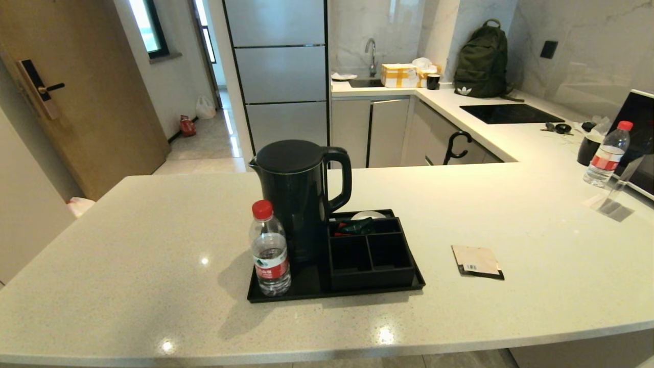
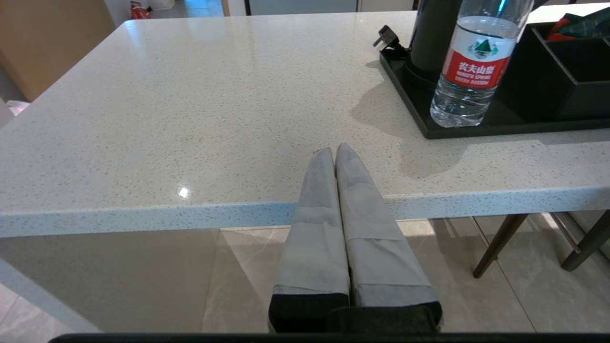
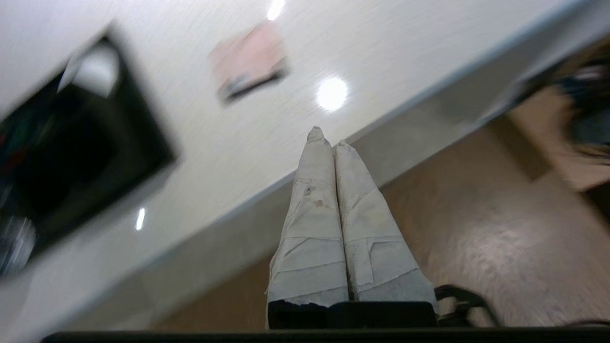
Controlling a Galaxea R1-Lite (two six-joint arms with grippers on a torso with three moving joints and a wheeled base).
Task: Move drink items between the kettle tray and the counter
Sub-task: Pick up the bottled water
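A small clear water bottle (image 1: 270,251) with red cap and red-and-white label stands upright on the front left corner of the black kettle tray (image 1: 286,295), in front of the tall black kettle (image 1: 299,197). The tray also bears a black three-compartment box (image 1: 369,254). A flat beige sachet (image 1: 476,261) with a black edge lies on the pale speckled counter (image 1: 153,245), right of the tray. My left gripper (image 2: 334,150) is shut and empty, over the counter's front edge, left of the bottle (image 2: 472,66). My right gripper (image 3: 328,138) is shut and empty, near the counter's edge, short of the sachet (image 3: 248,59).
Red and green packets (image 1: 352,227) lie in the box's back compartment. A second bottle (image 1: 607,154) and a black cup (image 1: 588,148) stand at the counter's far right by a dark screen. A power plug (image 2: 387,39) lies at the tray's back left corner.
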